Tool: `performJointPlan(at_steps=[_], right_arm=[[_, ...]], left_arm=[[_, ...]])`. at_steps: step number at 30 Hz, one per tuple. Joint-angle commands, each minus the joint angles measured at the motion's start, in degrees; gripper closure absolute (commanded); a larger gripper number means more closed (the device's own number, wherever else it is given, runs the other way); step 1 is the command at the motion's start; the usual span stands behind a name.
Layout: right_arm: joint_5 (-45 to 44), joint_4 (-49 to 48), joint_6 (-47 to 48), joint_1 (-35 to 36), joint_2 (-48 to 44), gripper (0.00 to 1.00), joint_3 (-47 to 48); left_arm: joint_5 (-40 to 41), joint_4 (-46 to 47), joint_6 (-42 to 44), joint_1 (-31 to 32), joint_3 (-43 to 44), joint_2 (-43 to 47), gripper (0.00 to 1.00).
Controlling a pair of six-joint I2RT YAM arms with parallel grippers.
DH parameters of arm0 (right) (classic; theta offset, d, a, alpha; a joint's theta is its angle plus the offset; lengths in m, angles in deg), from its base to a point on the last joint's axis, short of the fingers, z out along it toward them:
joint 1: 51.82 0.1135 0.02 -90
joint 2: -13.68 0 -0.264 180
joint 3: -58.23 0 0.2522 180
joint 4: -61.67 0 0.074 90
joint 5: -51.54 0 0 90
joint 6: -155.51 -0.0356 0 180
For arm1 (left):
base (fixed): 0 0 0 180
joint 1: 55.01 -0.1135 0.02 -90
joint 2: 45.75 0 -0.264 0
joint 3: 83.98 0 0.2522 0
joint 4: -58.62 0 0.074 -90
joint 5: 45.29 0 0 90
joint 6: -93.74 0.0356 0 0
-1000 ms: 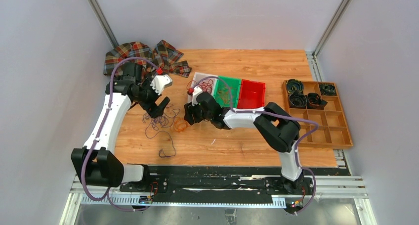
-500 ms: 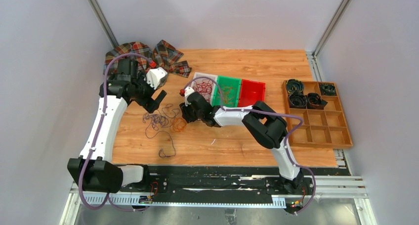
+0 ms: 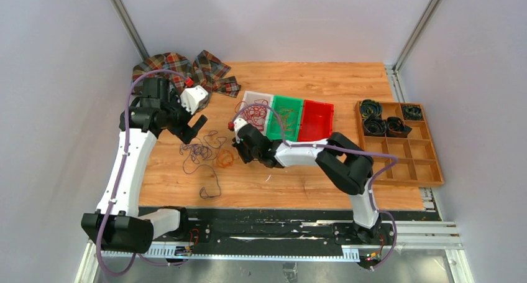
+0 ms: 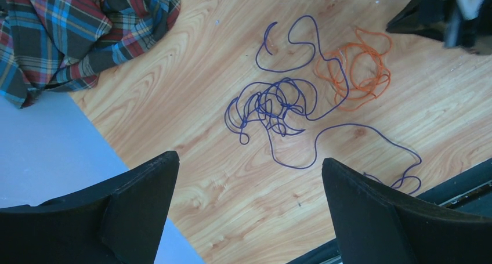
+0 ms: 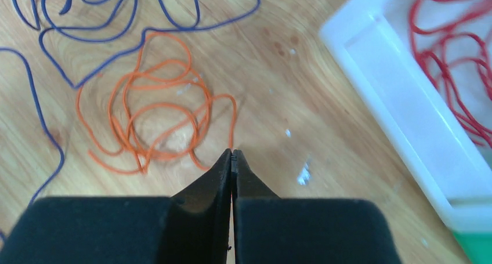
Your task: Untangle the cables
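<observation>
The right claw (image 5: 232, 154) has its jaws pressed together, and one strand of the orange cable (image 5: 154, 107) runs straight into the tips, so it looks pinched there (on a single end, not the bunch). The rest of the orange loops lie flat on the wood just ahead of the tips. Beyond them and to the claw's left the purple cable (image 5: 185, 27) sprawls, one strand skirting the orange. Off to the right sits the white bin (image 5: 377, 84) with red cables (image 5: 458, 49) inside.

The likely trouble is that a thin strand slips out of so slight a pinch when lifted. Or the orange drags the purple with it, since the left wrist view shows a purple strand crossing the orange loops.

That crossing is unclear from the right wrist. The pinch shows only in the right wrist view, as the top view hides it under the claw's body. The left claw (image 4: 249, 162), jaws wide apart and holding nothing, hangs above the purple tangle.
</observation>
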Motion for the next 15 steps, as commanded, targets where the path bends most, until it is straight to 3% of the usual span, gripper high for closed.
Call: performJointPlan(at_steps=[1, 6, 10, 11, 12, 13, 15], right_arm=[[-4.3, 1.1, -0.3, -0.2, -8.8, 0.99, -4.5], [-5.6, 0.4, -0.7, -1.3, -16.5, 0.99, -9.8], [-4.6, 1.7, -2.9, -1.2, -16.9, 0.96, -9.0], [-4.0, 1.9, -4.3, -1.1, -16.3, 0.84, -8.0], [-3.2, 1.6, -5.6, -0.8, -15.4, 0.59, -7.3], [-2.8, 1.1, -6.4, -0.2, -14.4, 0.46, -6.6], [-3.3, 1.4, -7.1, 1.4, -12.1, 0.37, -4.3]], left_arm=[[-0.6, 0.5, 1.3, -0.3, -1.1, 1.5, 0.02], [-2.0, 0.2, 1.8, -0.3, -1.0, 2.0, 0.02], [-2.1, -0.1, 2.5, -0.3, -0.7, 2.2, 0.02], [-1.9, -0.1, 2.7, -0.3, -0.6, 2.2, 0.02], [-1.6, -0.1, 2.8, -0.3, -0.5, 2.1, 0.02], [-1.3, -0.2, 2.7, -0.3, -0.4, 2.0, 0.02], [-0.7, -0.1, 2.6, -0.3, -0.4, 1.9, 0.02]])
